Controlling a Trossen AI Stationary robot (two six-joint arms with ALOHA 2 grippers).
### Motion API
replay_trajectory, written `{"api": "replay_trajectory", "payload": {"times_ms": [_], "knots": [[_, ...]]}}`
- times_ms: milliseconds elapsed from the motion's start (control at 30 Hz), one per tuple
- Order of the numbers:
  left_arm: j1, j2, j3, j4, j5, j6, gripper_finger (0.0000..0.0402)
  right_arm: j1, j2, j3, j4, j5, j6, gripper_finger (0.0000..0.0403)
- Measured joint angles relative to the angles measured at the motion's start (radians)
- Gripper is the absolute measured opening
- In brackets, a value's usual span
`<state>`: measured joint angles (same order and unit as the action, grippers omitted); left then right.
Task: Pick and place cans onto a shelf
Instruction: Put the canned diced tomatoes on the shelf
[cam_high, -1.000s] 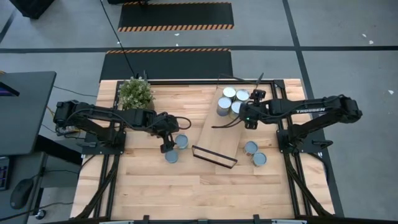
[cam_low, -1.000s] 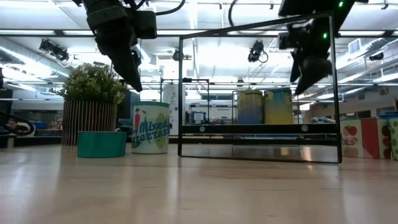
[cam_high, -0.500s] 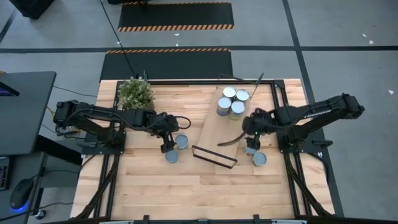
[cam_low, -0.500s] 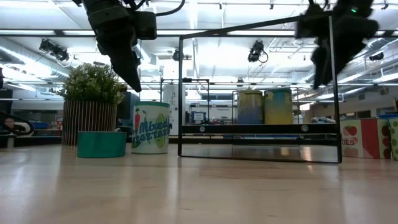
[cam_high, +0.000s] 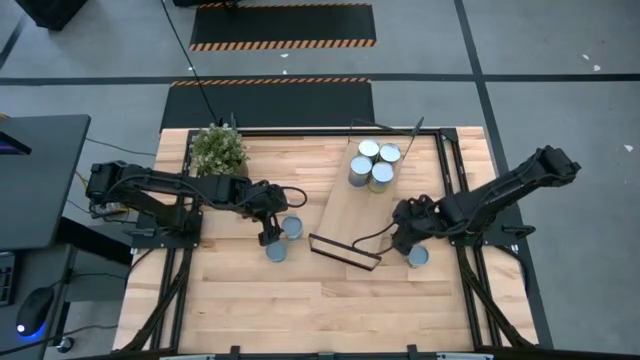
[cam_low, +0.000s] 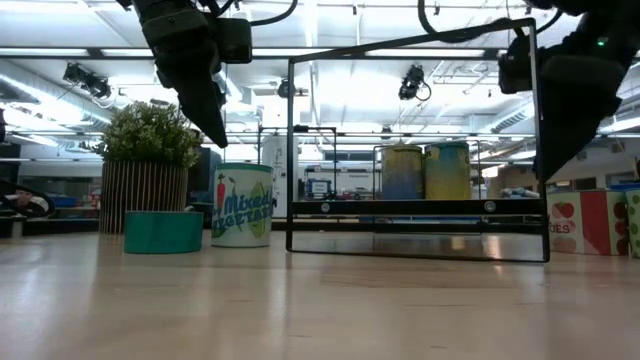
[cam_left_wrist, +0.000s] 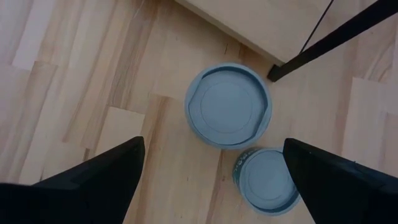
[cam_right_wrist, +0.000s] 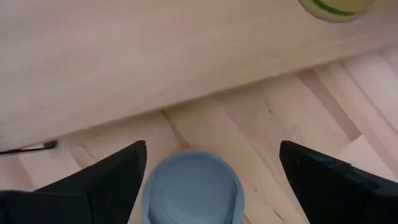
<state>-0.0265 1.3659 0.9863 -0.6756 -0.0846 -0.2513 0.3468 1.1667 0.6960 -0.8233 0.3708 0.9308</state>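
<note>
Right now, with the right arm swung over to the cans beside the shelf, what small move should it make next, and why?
Probably lower the right gripper straight down around the can below it. Its fingers are open with that can's lid between them, beside the shelf. The shelf already carries four cans. The left gripper waits open over two other cans.

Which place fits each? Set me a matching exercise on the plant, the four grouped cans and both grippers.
1 plant
2 four cans
3 left gripper
4 right gripper

A on the shelf
B over a can right of the shelf
C at a table corner
D over two cans left of the shelf

Pairs: 1-C, 2-A, 3-D, 4-B.
</note>
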Motion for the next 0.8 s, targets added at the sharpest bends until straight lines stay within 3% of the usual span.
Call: {"api": "replay_trajectory", "payload": {"times_ms": [267,800], "knots": [[0.0,0.0,0.0,-0.001,0.0,0.0,0.0388,0.031,0.114,-0.001,-0.001,0.026,0.056,0.0375],[-0.018,0.0,0.0,-0.001,0.0,-0.008,0.0388,0.052,0.151,-0.032,-0.025,-0.144,0.135,0.0369]]}}
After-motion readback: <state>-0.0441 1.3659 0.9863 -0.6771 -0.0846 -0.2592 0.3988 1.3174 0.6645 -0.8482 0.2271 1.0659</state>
